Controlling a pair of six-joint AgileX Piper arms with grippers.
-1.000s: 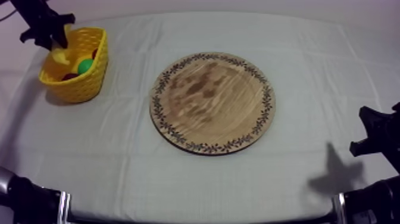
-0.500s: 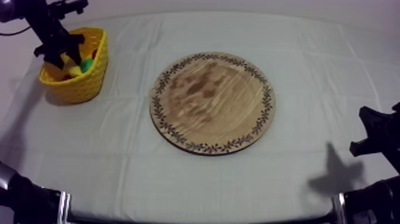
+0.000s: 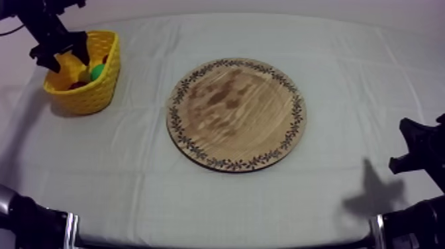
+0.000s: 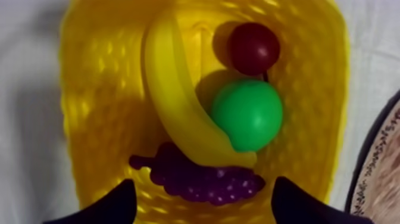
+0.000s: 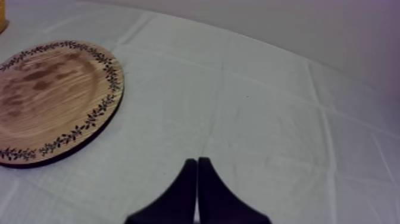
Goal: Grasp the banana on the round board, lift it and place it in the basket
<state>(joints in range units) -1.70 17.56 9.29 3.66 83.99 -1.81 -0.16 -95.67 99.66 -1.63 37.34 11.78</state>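
Probably light, stiff, slick: pinch curved yellow toy banana (image 4: 175,101) mid-body, inside yellow plastic basket (image 4: 89,119) beneath the empty, wide-open left hand (image 4: 205,202).

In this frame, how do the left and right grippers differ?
The left gripper is open, fingers apart; the right gripper is shut on nothing, fingers together as a narrow wedge. The left gripper hangs over the yellow basket, where the banana lies; the right gripper sits over bare cloth beside the wooden board. Both hold nothing.
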